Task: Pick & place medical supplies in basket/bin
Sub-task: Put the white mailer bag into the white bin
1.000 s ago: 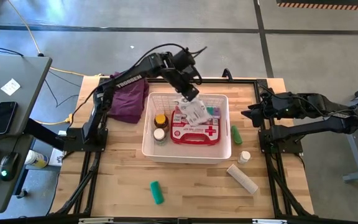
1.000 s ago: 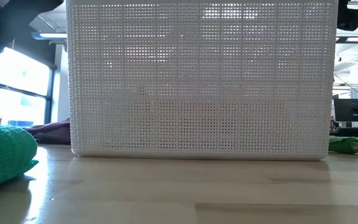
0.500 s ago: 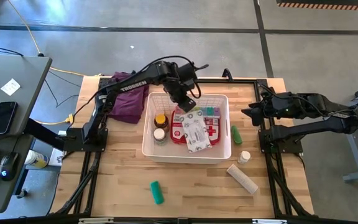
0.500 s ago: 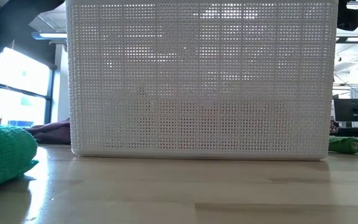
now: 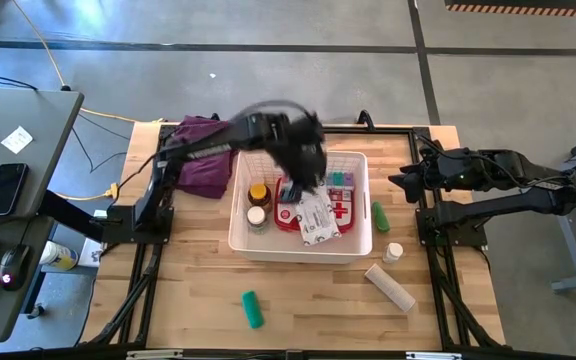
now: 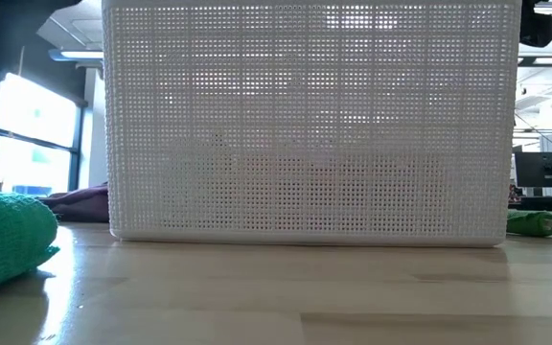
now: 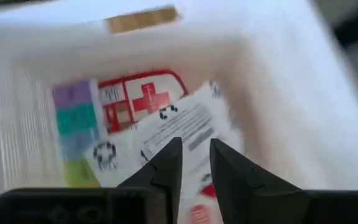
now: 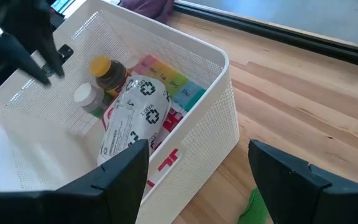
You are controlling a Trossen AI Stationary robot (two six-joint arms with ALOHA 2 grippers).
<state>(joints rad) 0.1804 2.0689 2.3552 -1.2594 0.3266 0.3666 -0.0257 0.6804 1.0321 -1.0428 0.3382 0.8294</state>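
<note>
Our left gripper (image 7: 191, 163) hovers over the white basket (image 5: 240, 232), fingers slightly apart, holding nothing; the white printed packet (image 5: 315, 214) lies atop the red first-aid pouch (image 5: 342, 211) inside. Right gripper (image 8: 197, 180) waits beside basket, wide open & empty

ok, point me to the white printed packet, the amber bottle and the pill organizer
white printed packet (image 8: 132, 118): right wrist view, middle of its printed face.
amber bottle (image 8: 107, 78): right wrist view, body below the yellow cap.
pill organizer (image 7: 76, 121): left wrist view, green compartment lid.
</note>
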